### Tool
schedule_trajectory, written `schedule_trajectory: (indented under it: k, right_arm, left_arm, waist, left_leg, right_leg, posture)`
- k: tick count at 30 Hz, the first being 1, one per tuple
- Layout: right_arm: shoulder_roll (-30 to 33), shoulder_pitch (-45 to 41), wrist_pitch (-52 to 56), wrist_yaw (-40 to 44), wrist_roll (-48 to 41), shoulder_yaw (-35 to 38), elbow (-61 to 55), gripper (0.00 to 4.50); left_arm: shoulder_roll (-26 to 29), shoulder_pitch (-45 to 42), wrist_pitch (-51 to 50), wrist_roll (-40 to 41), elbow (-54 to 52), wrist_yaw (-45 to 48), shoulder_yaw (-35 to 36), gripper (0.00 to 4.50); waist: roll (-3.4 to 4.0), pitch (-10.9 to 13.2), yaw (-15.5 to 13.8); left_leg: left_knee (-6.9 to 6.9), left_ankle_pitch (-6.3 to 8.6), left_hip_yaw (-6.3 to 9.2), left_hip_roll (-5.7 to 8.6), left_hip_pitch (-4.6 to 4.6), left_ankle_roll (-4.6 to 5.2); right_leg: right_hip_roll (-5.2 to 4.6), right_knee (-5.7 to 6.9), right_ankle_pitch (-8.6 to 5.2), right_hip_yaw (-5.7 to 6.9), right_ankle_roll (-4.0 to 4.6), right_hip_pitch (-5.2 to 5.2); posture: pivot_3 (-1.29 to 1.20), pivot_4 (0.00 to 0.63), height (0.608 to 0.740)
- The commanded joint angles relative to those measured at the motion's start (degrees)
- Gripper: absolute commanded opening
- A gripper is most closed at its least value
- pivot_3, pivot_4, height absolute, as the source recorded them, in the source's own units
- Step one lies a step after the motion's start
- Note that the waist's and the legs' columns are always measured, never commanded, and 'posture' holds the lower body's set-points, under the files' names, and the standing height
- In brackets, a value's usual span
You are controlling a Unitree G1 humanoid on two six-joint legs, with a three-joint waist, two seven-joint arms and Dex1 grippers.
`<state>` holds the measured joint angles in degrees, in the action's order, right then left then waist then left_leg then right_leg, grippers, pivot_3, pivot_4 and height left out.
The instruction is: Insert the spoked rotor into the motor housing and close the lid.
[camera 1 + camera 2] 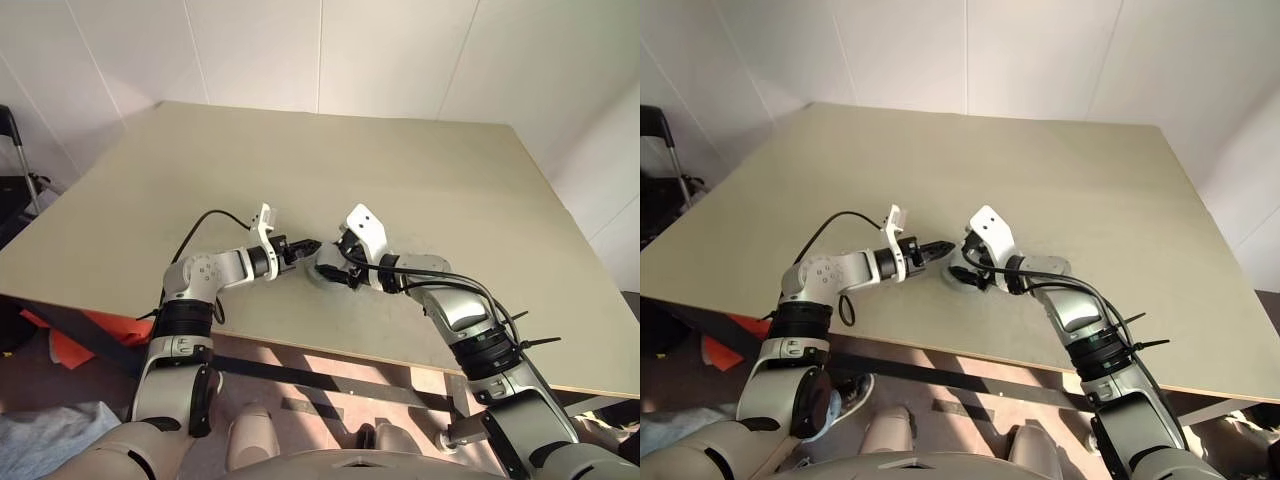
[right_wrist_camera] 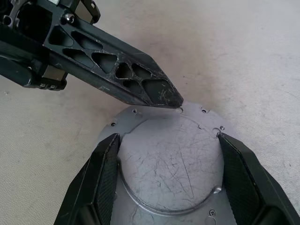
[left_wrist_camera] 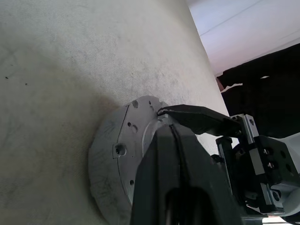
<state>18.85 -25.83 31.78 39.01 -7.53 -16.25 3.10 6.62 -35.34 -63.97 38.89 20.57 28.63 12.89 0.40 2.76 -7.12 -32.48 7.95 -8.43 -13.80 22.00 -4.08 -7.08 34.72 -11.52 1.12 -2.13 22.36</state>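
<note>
- The motor housing [image 2: 168, 164] lay flat on the tabletop [image 1: 400, 170], near the front edge and between the two arms; what we saw of it was a round silver face with a raised central disc and small screw holes around the rim.
- We could not tell whether that scratched silver disc was the lid already seated or the housing's own face; neither copper windings nor the spoked rotor could be made out.
- The right hand [image 2: 168, 183] stood spread, one black finger [image 2: 105, 173] on each side of the raised disc and close against its edge, gripping the disc between them.
- The left hand [image 2: 176, 101] had its fingers pressed together into a single point, empty, with the tip resting at the housing's far rim beside a screw hole.
- We judged the step in hand to be pressing or nudging the top face home while the other hand steadied the part.
- To do it well, we judged that the right hand should keep the housing from sliding, and the left tip should push straight down on the rim, not sideways, so the disc seats level and does not tilt.
</note>
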Motion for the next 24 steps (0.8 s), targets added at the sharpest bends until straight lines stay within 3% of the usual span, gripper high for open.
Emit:
schedule_trajectory:
  k: [1, 10, 14, 24]
  right_arm:
    - [0.94, 0.14, 0.59, -1.28, 1.46, 0.74, 0.36, 3.17]
    - [0.05, -1.56, 2.33, -2.87, 0.44, 3.08, 2.14, 3.17]
    - [0.16, -1.83, 2.88, -2.09, -0.81, 4.04, 0.59, 4.40]
    - [3.05, -0.35, 12.18, 2.07, -13.41, 13.35, -16.42, 4.48]
  left_arm:
    - [0.53, -1.59, -0.80, -0.99, 1.35, -0.77, -0.99, 0.03]
    - [1.32, -0.98, -2.15, -2.65, 3.06, -2.29, -1.84, 0.03]
    - [1.20, -1.07, -2.19, -2.74, 3.07, -2.34, -1.92, 0.00]
    - [1.22, -1.35, -1.95, -2.97, 3.40, -2.00, -2.21, 0.00]
  waist:
    - [0.00, 0.00, 0.00]
    - [0.00, -0.01, 0.00]
    - [0.00, 0.00, -0.04]
    - [0.02, 0.00, -0.03]
  left_leg:
    - [0.00, 0.00, 0.00, 0.00, 0.00, 0.00]
    - [0.12, 0.00, 0.00, 0.03, -0.17, 0.00]
    - [0.17, 0.00, 0.00, 0.04, -0.19, -0.01]
    - [0.27, -0.01, -0.01, 0.04, -0.14, -0.01]
  right_leg:
    - [0.00, 0.00, -0.01, 0.00, -0.01, 0.00]
    - [0.00, -0.03, -0.24, 0.00, -0.39, -0.10]
    - [-0.01, -0.06, -0.26, 0.00, -0.42, -0.14]
    - [0.01, -0.14, -0.25, -0.01, -0.41, -0.09]
  posture:
    - [0.00, 0.000, 0.740]
    - [0.00, 0.000, 0.740]
    - [0.00, 0.000, 0.740]
    - [0.00, 0.000, 0.740]
